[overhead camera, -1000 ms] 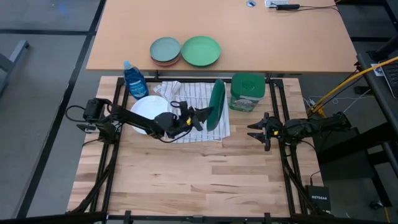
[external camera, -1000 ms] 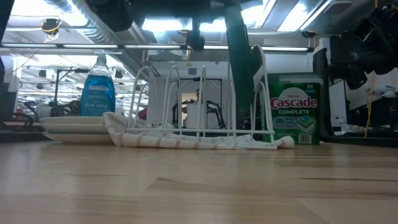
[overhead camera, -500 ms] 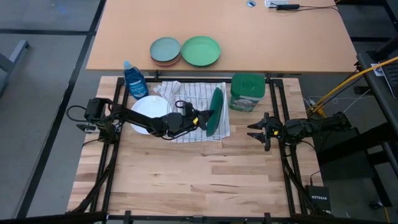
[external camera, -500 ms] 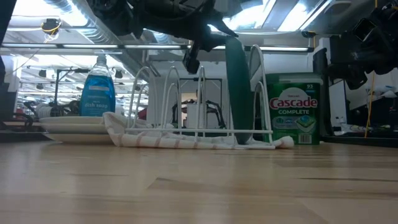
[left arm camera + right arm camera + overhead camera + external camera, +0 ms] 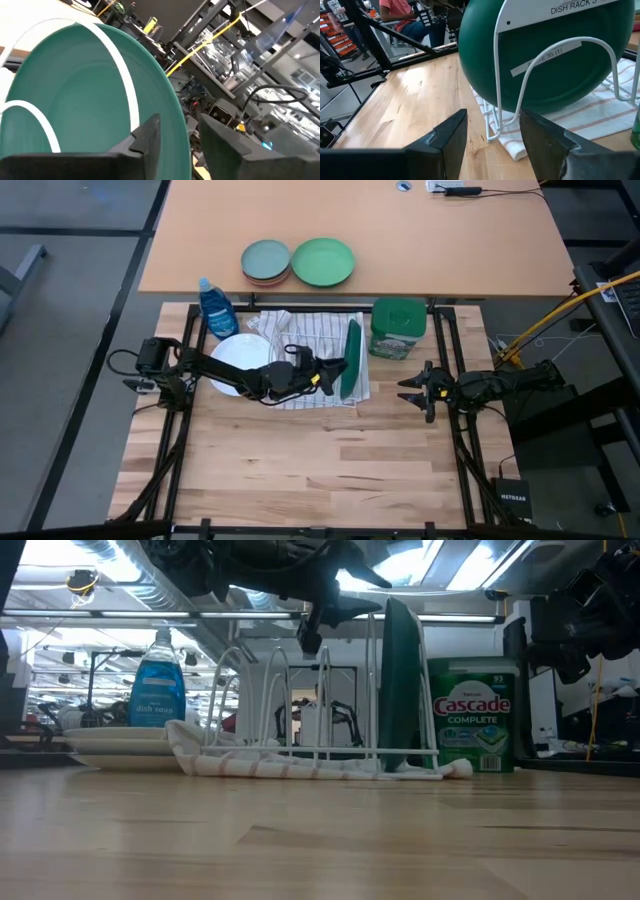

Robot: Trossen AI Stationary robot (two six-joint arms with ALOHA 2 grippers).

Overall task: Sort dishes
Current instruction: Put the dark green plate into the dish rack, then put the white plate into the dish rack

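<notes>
— Risk first? Left gripper (image 5: 327,370) has its fingers set apart astride the rim of the dark green plate (image 5: 349,359), which stands on edge in the white wire rack (image 5: 300,705). I reckon a sideways drag on pulling back could catch that rim and tip it.

— Where's the plate from the gripper?

— Just ahead, rim between the fingers. White plates (image 5: 238,360) lie behind it, beside the rack. Right gripper (image 5: 413,392) waits well apart, fingers spread, empty.
</notes>
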